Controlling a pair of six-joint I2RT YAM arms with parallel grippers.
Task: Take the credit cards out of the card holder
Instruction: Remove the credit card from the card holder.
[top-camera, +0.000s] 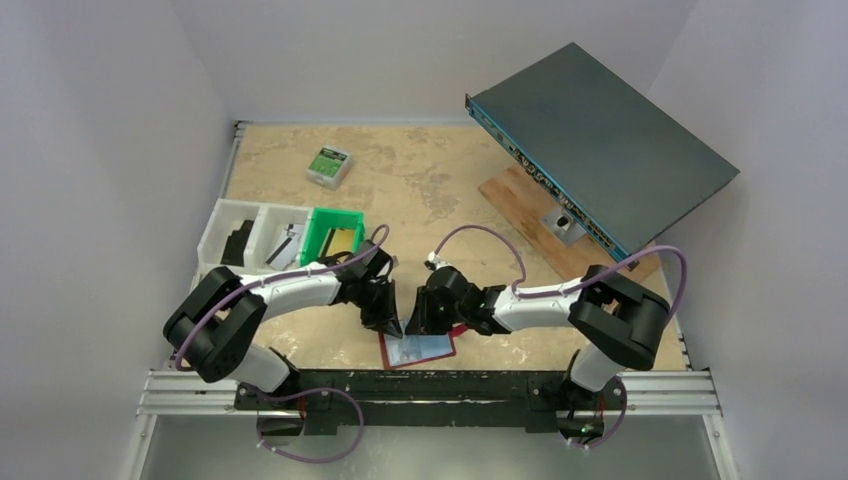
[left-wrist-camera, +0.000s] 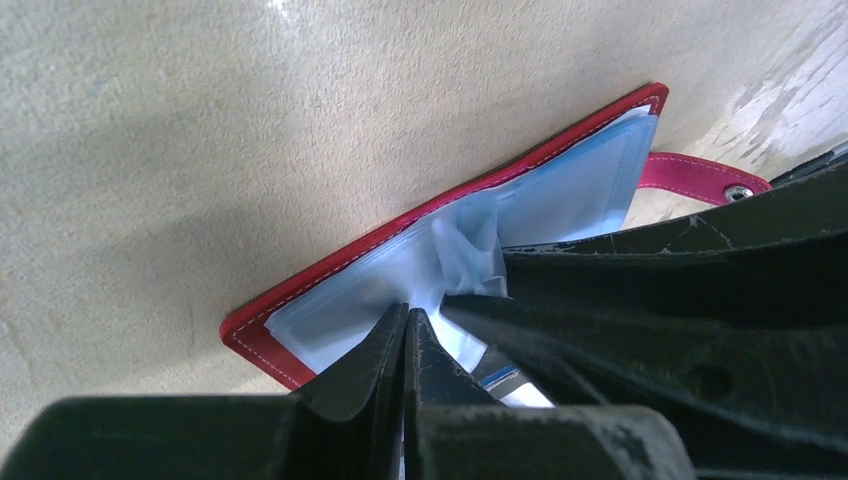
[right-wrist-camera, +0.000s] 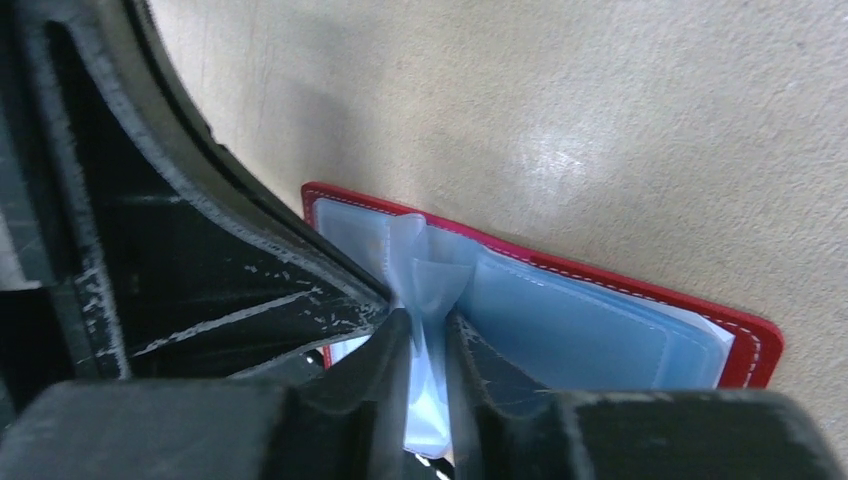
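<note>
Top: card holder (top-camera: 418, 350) lies open at the tabletop (top-camera: 420, 170) near edge, 2 tools meeting over it.
Left wrist: left tool (left-wrist-camera: 405, 328) pressed together at the pocket edge, likely anchoring.
Right wrist: right tool (right-wrist-camera: 428, 325) pinches the holder's bunched blue pocket (right-wrist-camera: 425, 265), presumably to open it.

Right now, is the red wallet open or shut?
Open. The card holder lies spread on the table, its pale blue pockets showing.

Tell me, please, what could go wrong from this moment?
1. The right pincer pinches only a soft pocket; pulling may tear it or lift the whole holder.
2. The left pincer is shut beside the same fold, so the two pincers, nearly touching, may collide.
</note>
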